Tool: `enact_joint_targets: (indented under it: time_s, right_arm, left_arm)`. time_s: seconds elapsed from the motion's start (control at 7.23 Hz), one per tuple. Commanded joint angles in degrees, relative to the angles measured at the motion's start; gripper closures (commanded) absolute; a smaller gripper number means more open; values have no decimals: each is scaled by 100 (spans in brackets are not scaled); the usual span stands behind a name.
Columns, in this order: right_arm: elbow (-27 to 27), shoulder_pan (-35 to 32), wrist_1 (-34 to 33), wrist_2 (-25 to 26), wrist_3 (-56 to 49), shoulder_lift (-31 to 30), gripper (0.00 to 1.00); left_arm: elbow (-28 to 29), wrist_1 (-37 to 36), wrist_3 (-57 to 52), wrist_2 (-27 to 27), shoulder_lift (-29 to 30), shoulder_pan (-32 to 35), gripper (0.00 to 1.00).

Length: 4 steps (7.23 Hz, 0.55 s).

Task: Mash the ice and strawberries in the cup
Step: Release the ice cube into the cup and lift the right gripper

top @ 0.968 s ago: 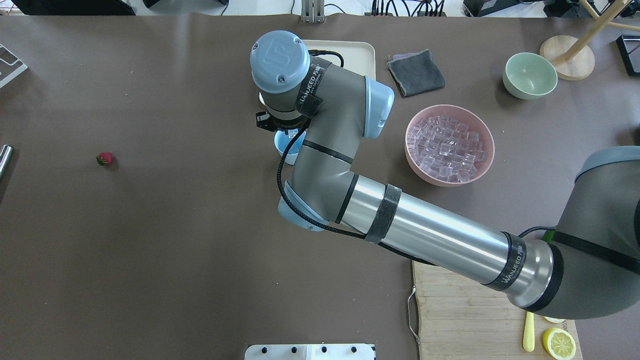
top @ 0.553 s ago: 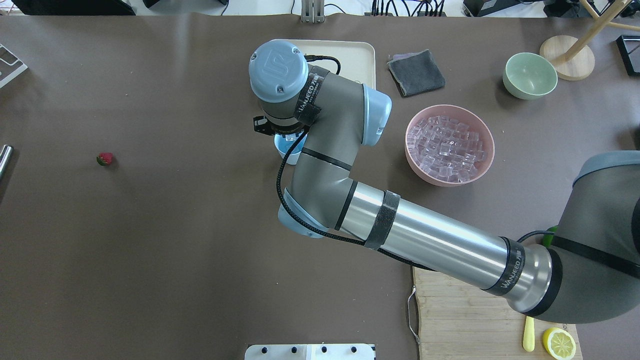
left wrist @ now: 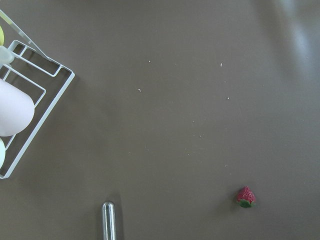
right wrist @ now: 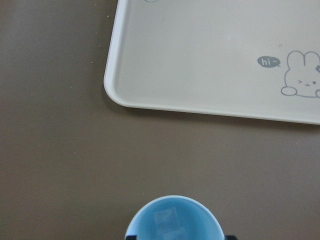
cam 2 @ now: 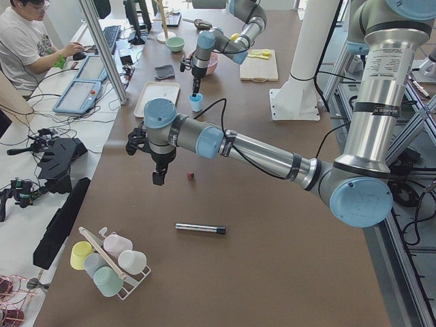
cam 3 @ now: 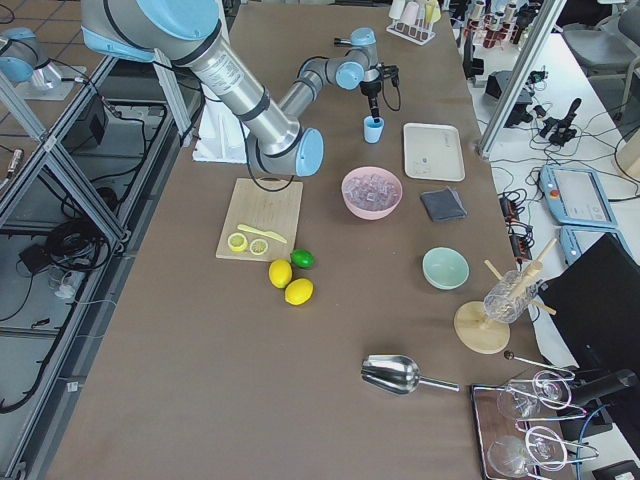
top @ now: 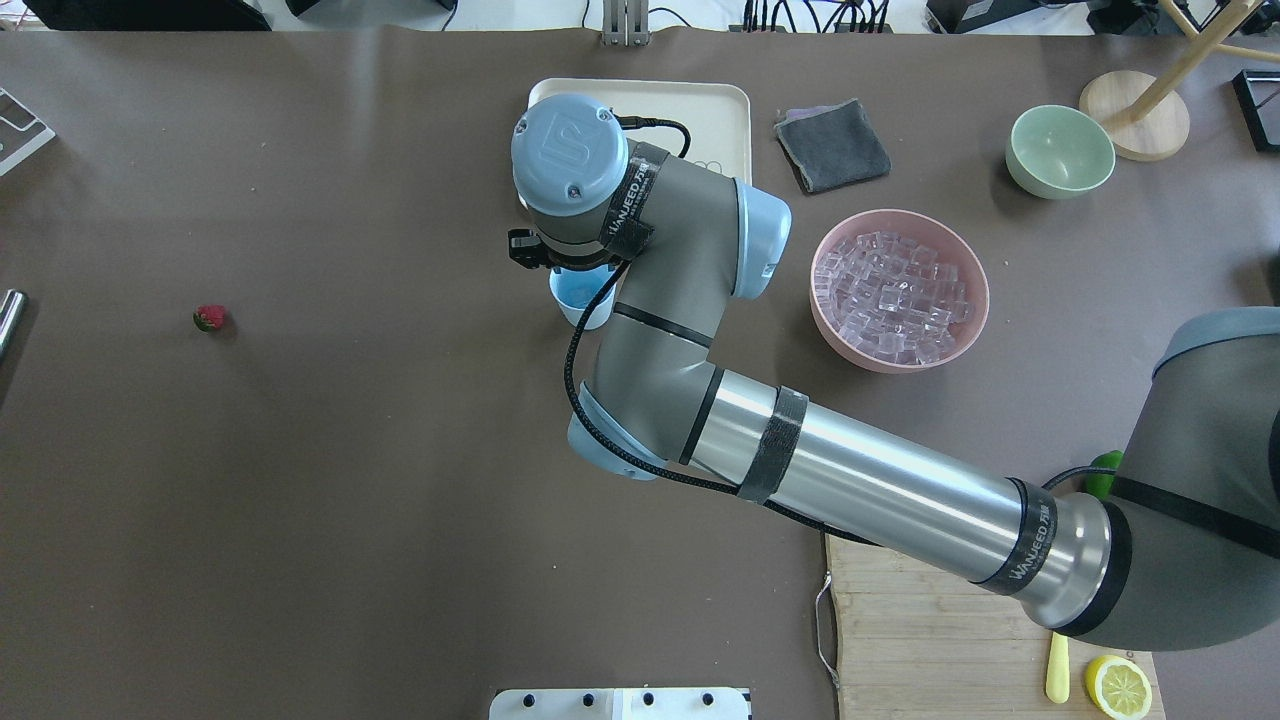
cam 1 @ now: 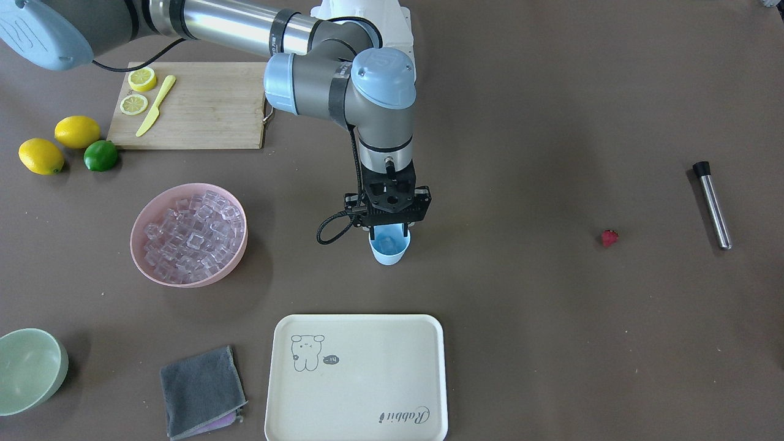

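Our right pincer (cam 1: 389,231) gapes wide above the cup (cam 1: 390,252); we judge it light, tippable, best gripped mid-wall.

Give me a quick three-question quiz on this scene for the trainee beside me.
1. True or false: the strawberry is already in the cup.
2. The heap of ice lies in a bowl coloured: A pink, B green, C blue.
3. What does the cup under the right gripper hold?

Key: 1 false, it lies on the table, far from the cup; 2 A; 3 ice.
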State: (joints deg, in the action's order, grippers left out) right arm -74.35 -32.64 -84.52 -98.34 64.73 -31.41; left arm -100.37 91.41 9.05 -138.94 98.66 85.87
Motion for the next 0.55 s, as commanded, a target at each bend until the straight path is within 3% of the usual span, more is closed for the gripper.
enact_joint_targets:
  time_s: [0.0,0.14,0.41]
  right_arm:
    - [-167,-573,-82,-542,-162,-5,22]
    - [-455,-1012,-291,-955,-554,-319,23]
    - [-1472,-1637,-521,-1397,-2002,-1555,24]
  left_arm:
    - [34,9,9,7,30,0,2]
    - [43,9,18,7,47,-9,2]
    - [8,0,35,7,48,-44,2]
